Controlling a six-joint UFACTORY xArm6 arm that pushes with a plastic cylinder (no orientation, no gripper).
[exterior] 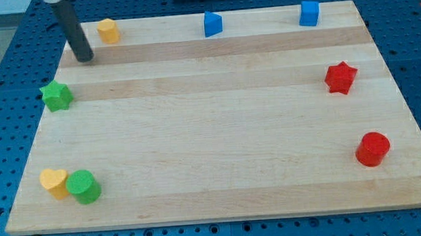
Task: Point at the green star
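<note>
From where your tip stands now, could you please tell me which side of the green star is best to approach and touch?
Come at the green star from its top side, facing my tip. My tip sits above it, slightly to the view's right, with bare board between them. The star lies flat at the board's left edge, so contact between two points would likely be steadier.

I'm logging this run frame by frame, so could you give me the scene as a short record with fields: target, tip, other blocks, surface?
target: green star, near the board's left edge
tip: my tip, above and to the right of the star in the view, not touching it
nearest other block: yellow block, right of the tip
top edge: blue blocks and
right side: red star, red cylinder
bottom left: yellow heart touching green cylinder
surface: wooden board
</note>
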